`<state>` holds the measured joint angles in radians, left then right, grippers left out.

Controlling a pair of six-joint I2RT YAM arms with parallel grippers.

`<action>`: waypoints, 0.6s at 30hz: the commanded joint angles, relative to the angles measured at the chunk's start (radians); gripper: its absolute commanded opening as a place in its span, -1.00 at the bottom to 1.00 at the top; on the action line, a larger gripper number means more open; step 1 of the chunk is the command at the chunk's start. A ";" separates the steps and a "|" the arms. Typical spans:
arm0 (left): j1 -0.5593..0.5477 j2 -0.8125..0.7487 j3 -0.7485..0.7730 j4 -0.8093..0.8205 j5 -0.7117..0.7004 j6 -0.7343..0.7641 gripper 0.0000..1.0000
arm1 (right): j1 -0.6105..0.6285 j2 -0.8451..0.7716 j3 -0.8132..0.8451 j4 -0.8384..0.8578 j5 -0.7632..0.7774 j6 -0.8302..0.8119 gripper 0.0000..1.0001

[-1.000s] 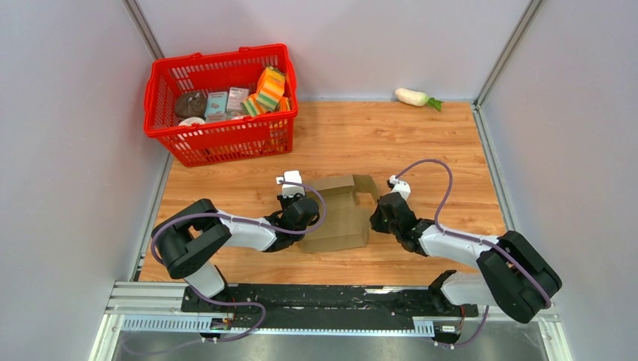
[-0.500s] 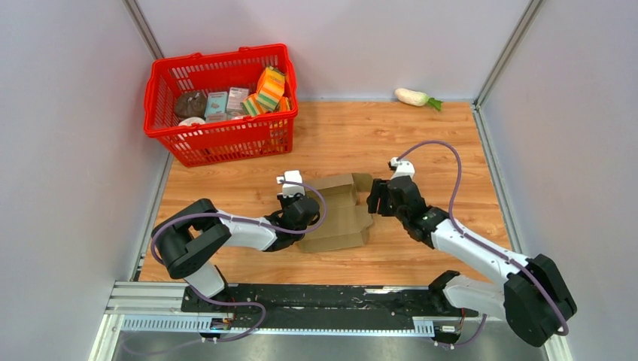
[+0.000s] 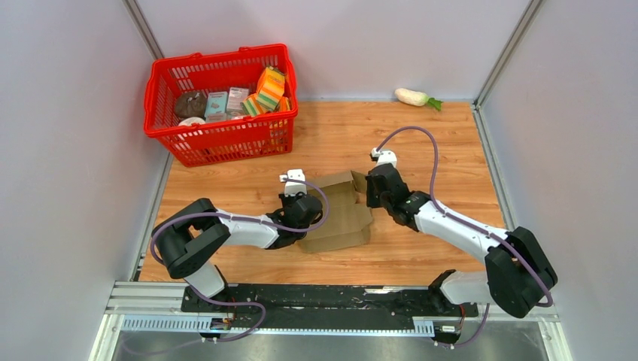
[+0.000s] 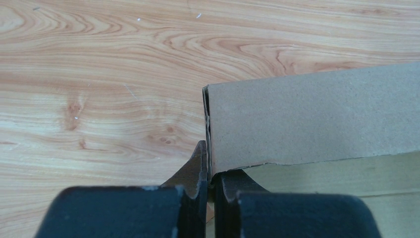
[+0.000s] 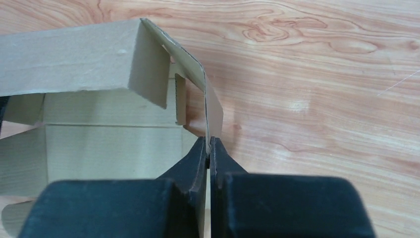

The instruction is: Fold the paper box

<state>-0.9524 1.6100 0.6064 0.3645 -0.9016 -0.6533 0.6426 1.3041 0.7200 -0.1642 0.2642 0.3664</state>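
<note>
I see the paper box lying half-formed at the centre of the wooden table, with the red basket at its 11 o'clock. My left gripper pinches the box's raised wall at 9 o'clock. My right gripper is clamped on the corner flap at 2 o'clock.

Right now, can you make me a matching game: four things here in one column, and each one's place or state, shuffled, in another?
Things:
1. cardboard box
2. red basket
3. white radish
4. right end effector

Place or state:
A. far edge, right side
B. pinching a cardboard flap
C. far left corner
D. middle, flaps raised

Pairs: 1-D, 2-C, 3-A, 4-B
</note>
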 commanded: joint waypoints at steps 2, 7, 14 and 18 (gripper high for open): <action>-0.016 0.016 0.018 -0.165 -0.006 0.023 -1.00 | 0.034 -0.005 0.084 -0.061 0.027 0.109 -1.00; -0.022 0.016 0.030 -0.182 -0.011 0.020 -1.00 | 0.048 0.018 0.085 -0.077 0.001 0.226 -1.00; -0.034 0.007 0.041 -0.202 -0.022 0.015 -1.00 | 0.052 0.058 0.136 -0.155 0.050 0.304 -0.99; -0.039 -0.001 0.046 -0.211 -0.025 0.011 -1.00 | 0.061 0.041 0.128 -0.136 -0.035 0.440 -0.99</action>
<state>-0.9760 1.6100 0.6437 0.2455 -0.9562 -0.6495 0.6884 1.3712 0.8181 -0.3187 0.2966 0.6395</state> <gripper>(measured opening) 0.038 0.010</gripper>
